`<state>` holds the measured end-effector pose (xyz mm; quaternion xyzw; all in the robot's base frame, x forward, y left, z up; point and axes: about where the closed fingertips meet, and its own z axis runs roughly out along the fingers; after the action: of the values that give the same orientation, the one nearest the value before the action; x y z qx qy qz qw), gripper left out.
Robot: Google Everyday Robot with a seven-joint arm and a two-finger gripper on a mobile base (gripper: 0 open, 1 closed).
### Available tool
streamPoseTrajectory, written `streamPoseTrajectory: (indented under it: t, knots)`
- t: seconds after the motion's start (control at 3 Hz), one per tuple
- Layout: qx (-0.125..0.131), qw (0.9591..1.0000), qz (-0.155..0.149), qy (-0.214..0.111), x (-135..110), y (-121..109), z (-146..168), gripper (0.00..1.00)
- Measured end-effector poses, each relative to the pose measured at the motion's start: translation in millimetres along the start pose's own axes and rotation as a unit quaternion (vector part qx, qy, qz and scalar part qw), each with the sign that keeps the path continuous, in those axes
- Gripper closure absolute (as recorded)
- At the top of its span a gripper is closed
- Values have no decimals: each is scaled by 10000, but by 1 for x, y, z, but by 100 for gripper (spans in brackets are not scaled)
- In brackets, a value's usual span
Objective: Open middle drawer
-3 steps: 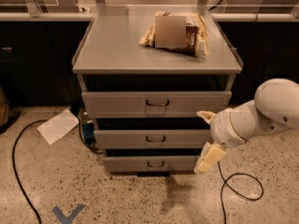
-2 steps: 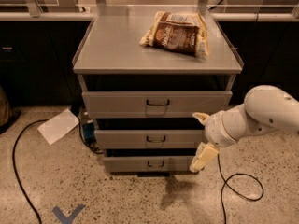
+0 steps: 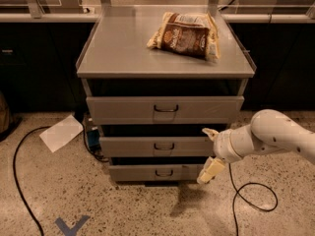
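The grey metal cabinet (image 3: 98,68) has three drawer fronts stacked. The middle drawer (image 3: 133,146) is the long low panel with a small dark wire handle (image 3: 164,146) at its centre. Its front stands a little behind the top drawer front (image 3: 123,109) and a little ahead of the bottom one (image 3: 133,173). My gripper (image 3: 209,152) is at the right end of the middle drawer front, right of the handle. It is open, with one cream finger (image 3: 210,132) up and the other down. It holds nothing.
A brown snack bag (image 3: 184,34) lies on the cabinet top. A white sheet (image 3: 61,132) and a black cable (image 3: 17,181) lie on the floor at left. Another cable (image 3: 253,200) loops at right. Blue tape (image 3: 71,225) marks the floor. Dark counters stand behind.
My arm and gripper have moved left, closer to the right end of the middle drawer front. The drawers have not moved.
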<state>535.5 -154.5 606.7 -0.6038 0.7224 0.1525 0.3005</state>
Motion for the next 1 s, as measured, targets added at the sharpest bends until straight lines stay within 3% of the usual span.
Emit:
streamPoseTrajectory:
  t: [0.33,1.0]
  knots:
    - [0,10000,0,0,0,0,0,0]
    - [-236,9996,24,-118,28,-16,66,0]
